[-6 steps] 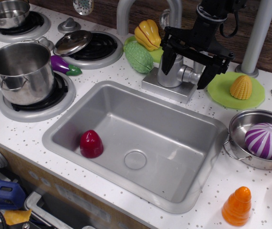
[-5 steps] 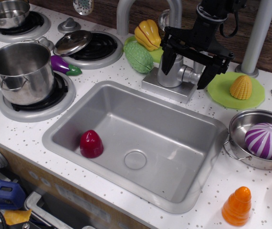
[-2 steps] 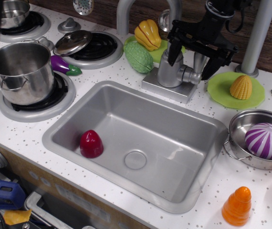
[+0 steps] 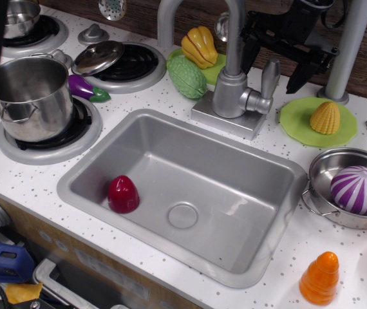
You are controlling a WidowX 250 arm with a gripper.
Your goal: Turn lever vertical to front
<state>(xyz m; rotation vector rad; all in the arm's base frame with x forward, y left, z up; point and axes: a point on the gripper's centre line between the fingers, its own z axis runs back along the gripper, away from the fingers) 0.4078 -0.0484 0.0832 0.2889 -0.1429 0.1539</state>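
Note:
The lever (image 4: 268, 80) is a small silver-grey paddle on a stubby side cylinder at the right of the faucet body (image 4: 231, 95). It stands upright, pointing up. My black gripper (image 4: 272, 64) hangs above and behind the lever, its two fingers spread apart and holding nothing. One finger (image 4: 250, 53) is behind the spout, the other (image 4: 299, 76) is to the lever's right. The tall curved spout (image 4: 234, 26) rises in front of the gripper.
The grey sink (image 4: 183, 193) holds a red toy (image 4: 123, 194). A green plate (image 4: 317, 122) with a yellow corn toy lies right of the faucet. A grey pole (image 4: 349, 48) stands behind it. Yellow and green vegetables (image 4: 193, 61) lie left of the faucet. Pots stand on the burners at left.
The gripper has risen and moved back-right, away from the faucet body. The lever, hidden before, now shows standing upright. A dark band has appeared at the left edge.

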